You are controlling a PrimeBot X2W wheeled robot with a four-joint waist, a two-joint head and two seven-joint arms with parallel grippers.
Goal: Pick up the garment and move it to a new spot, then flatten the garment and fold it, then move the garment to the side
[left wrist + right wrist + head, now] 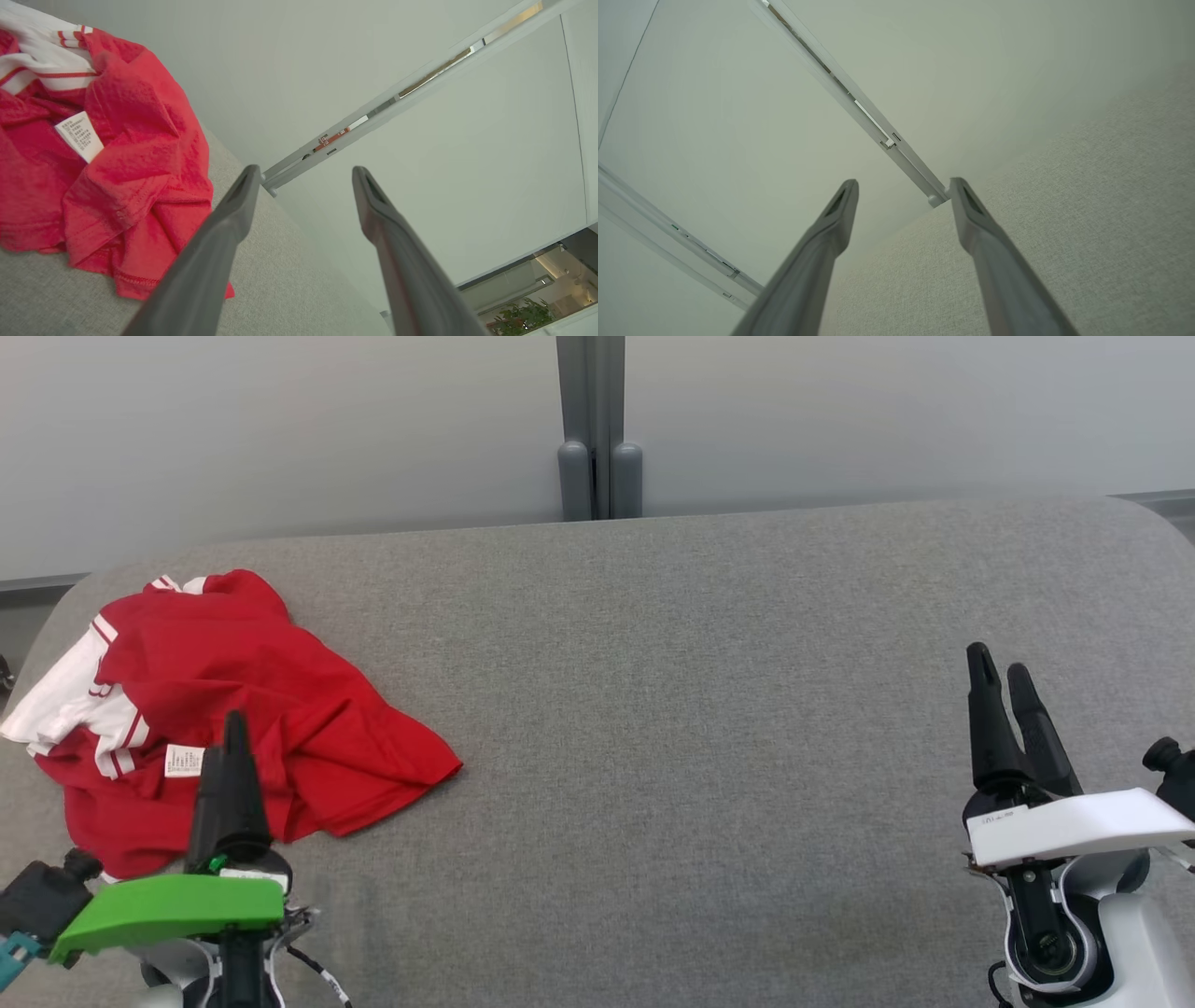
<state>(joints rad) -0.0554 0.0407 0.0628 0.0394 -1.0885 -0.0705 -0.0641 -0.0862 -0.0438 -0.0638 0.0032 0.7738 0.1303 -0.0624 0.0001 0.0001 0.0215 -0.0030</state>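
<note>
A crumpled red garment (252, 709) with white striped sleeves and a small white care label lies at the left end of the grey table (700, 709). In the left wrist view the garment (117, 154) bunches to the left of my fingers. My left gripper (233, 733) hovers over the garment's near edge; in its wrist view the left gripper (306, 175) stands open with nothing between its fingers. My right gripper (999, 667) rests over bare table at the right, far from the cloth. The right wrist view shows the right gripper (903, 186) open and empty.
A pale wall with a grey vertical post (597, 429) runs behind the table's far edge. The table's rounded corners lie at far left and far right. Bare grey cloth surface stretches between the garment and my right gripper.
</note>
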